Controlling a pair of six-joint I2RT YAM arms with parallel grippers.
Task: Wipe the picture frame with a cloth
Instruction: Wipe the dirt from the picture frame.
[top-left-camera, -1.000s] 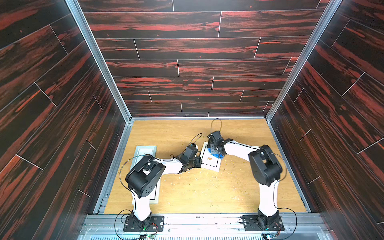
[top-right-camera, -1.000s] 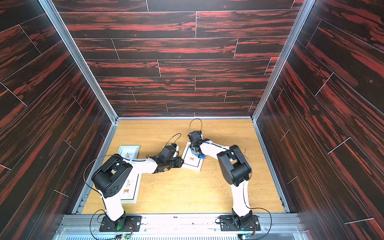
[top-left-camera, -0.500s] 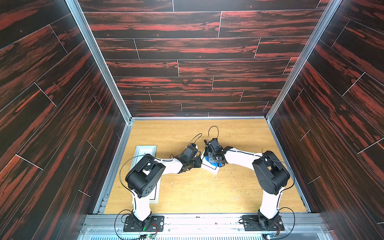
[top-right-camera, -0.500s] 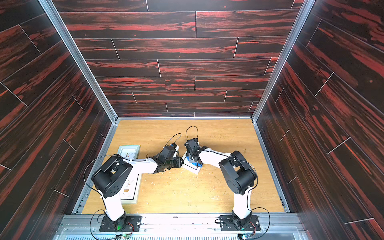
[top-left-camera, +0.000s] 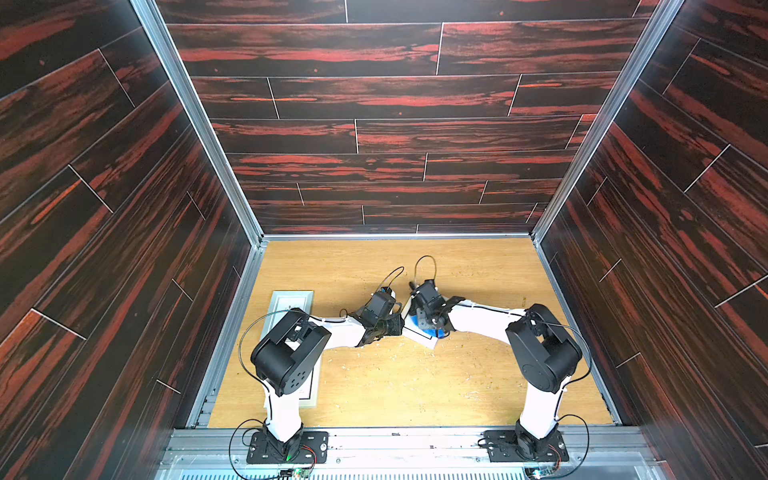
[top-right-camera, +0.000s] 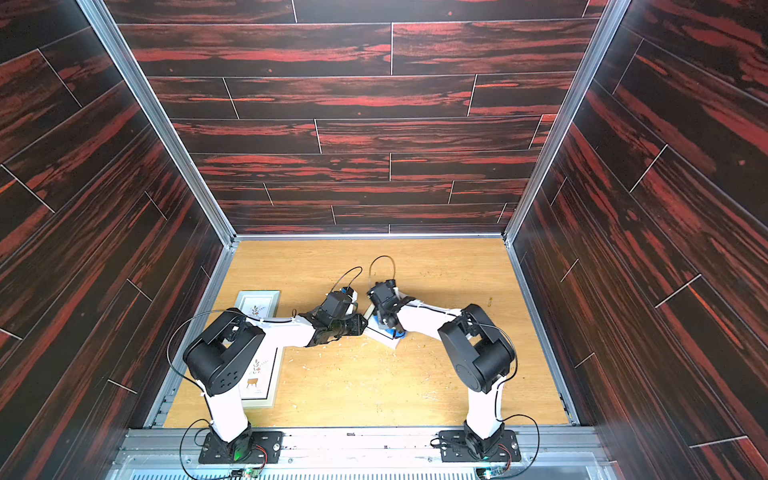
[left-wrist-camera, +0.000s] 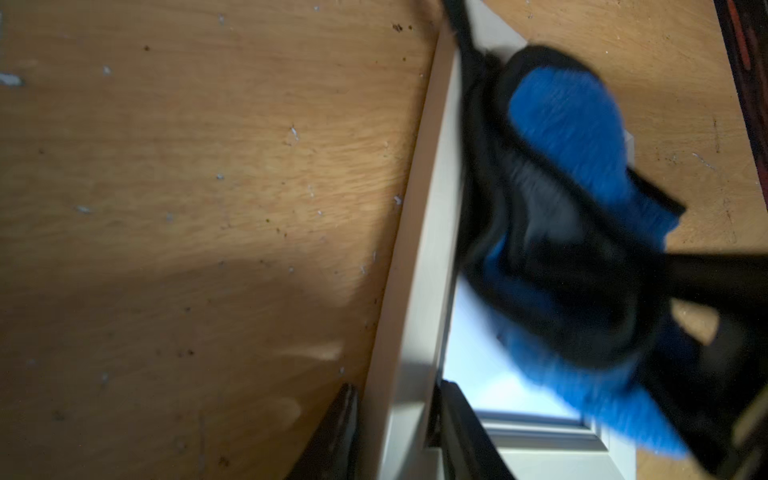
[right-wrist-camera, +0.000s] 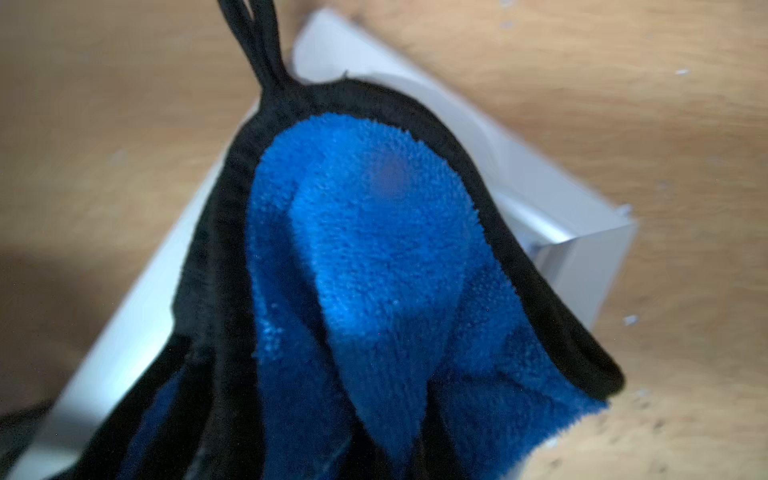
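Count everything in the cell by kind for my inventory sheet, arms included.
Picture frames: 3 (wiped frame, far frame, near frame)
Cloths: 1 (blue cloth)
Robot arms: 2 (left arm, right arm)
Total: 6

Bright blue fluffy cloth (right-wrist-camera: 374, 257) with black edging and a black loop at 1 corner, bunched into hanging folds over the white picture frame (left-wrist-camera: 415, 291). Frame near the middle of the wooden table (top-left-camera: 374, 382), set at an angle, pane partly covered, 1 corner showing beyond the cloth in both top views.
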